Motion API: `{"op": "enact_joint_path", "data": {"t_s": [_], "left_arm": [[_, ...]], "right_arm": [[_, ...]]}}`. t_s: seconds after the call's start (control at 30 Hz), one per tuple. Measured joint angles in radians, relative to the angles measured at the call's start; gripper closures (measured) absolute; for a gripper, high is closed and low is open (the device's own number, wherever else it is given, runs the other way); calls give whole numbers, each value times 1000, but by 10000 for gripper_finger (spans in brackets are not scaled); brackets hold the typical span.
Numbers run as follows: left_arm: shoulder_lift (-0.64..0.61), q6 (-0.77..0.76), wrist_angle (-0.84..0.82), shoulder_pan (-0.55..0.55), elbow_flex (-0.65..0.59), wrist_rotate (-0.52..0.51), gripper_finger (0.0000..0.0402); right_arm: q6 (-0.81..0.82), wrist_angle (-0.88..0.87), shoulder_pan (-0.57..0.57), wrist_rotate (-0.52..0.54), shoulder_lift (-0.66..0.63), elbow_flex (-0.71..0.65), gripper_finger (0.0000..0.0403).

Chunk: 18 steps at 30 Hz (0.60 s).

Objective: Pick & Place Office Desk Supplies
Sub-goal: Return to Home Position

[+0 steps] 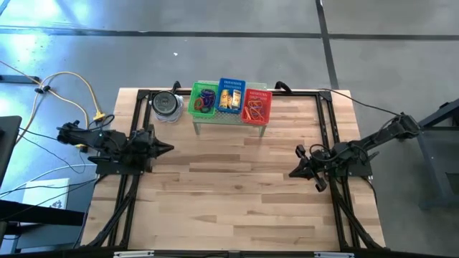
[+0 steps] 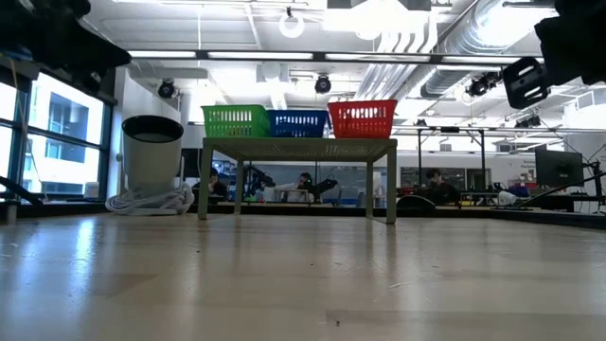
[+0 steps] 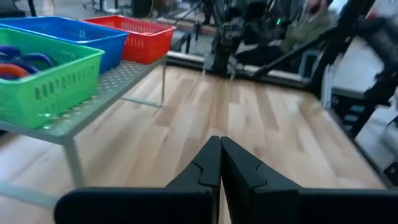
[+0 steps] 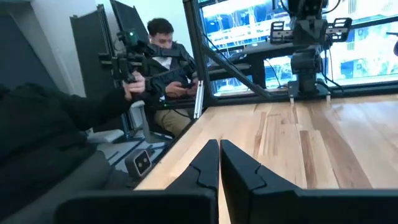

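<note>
The supplies lie sorted in three mesh baskets on a small grey stand at the table's far middle: purple, blue and orange loops in the green basket, yellow oblong pieces in the blue basket, orange-red bands in the red basket. My left gripper hovers at the table's left side, shut and empty, pointing right. My right gripper hovers at the right side, shut and empty, pointing toward the table's left and near edge. In the left wrist view the shut fingers point past the green basket.
A round grey lidded tin stands left of the stand on a coiled white cord. Black frame rails run along the table's left, right and far sides. Bare wood spans the middle and near part. People sit beyond the table.
</note>
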Motion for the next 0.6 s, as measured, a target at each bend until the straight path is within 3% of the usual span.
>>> {"op": "enact_joint_path", "data": {"t_s": [0.13,0.37,0.6], "left_arm": [[-47,-26,113,0,-96,-2,401],[-56,-14,169,0,-167,-5,401],[-56,67,335,0,-243,-31,401]], "right_arm": [[-15,-3,0,47,11,0,399],[106,-79,0,313,19,0,399],[151,-172,0,258,19,-1,399]]}}
